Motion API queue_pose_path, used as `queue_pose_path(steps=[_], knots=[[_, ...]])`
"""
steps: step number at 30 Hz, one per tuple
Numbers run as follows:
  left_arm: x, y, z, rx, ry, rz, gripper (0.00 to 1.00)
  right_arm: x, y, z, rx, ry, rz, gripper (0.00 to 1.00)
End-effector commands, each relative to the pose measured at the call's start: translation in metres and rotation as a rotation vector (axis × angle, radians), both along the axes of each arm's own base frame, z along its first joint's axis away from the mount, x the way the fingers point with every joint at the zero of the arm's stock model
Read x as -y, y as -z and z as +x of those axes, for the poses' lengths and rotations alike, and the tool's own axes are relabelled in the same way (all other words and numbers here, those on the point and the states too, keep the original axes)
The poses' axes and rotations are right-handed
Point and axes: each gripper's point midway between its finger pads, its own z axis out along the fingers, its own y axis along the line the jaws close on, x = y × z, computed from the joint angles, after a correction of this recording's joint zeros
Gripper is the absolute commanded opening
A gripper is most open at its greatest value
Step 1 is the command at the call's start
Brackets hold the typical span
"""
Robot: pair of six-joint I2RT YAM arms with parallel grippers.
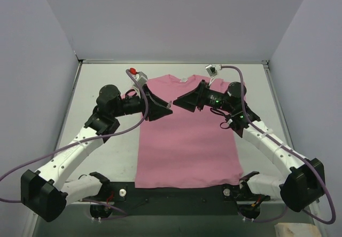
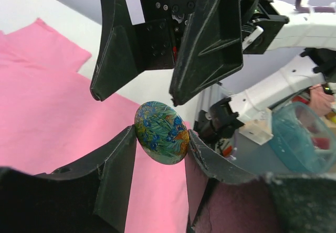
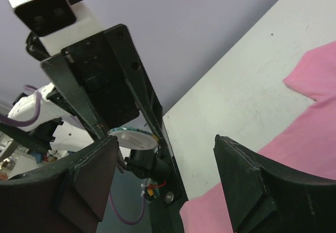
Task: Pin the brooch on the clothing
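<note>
The brooch [image 2: 161, 133] is a small round disc with a blue, green and orange flower print, and my left gripper [image 2: 161, 134] is shut on its edges. From the right wrist its pale back [image 3: 134, 137] shows between the left fingers [image 3: 137, 86]. My right gripper [image 3: 165, 141] stands open with nothing between its fingers, tip to tip with the left one. Seen from the left wrist, the right gripper [image 2: 136, 95] hangs just beyond the brooch without touching it. Both grippers, left [image 1: 166, 109] and right [image 1: 178, 102], hover over the upper chest of the pink T-shirt [image 1: 187, 146], which lies flat.
The shirt covers the middle of the white table [image 1: 101, 77], collar toward the far wall. Purple cables [image 1: 133, 127] loop from both wrists. A dark strip [image 1: 176, 194] runs along the near edge between the arm bases. A teal translucent tub [image 2: 299, 138] shows beyond the table.
</note>
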Motion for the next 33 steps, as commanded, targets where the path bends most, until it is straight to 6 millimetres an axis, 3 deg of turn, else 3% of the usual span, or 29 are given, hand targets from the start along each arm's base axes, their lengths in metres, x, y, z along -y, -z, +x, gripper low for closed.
queue_pose_path(steps=[1,11,19,24,26,33], knots=[[0.003,-0.020,-0.018,0.038,0.147,-0.073,0.00,0.002,-0.045,-0.029,0.213,-0.092,0.095,0.74],[0.002,-0.030,-0.036,0.005,0.290,-0.110,0.00,0.005,-0.064,-0.056,0.334,-0.197,0.116,0.74],[0.001,-0.039,-0.047,0.006,0.365,-0.150,0.00,-0.010,-0.070,-0.078,0.374,-0.300,0.126,0.66],[0.000,-0.041,-0.049,0.008,0.368,-0.149,0.00,-0.014,-0.072,-0.081,0.378,-0.313,0.138,0.53],[0.000,-0.041,-0.050,0.006,0.373,-0.148,0.00,-0.013,-0.074,-0.083,0.381,-0.319,0.151,0.39],[-0.001,-0.044,-0.057,-0.008,0.415,-0.170,0.00,-0.012,-0.087,-0.090,0.390,-0.361,0.222,0.30]])
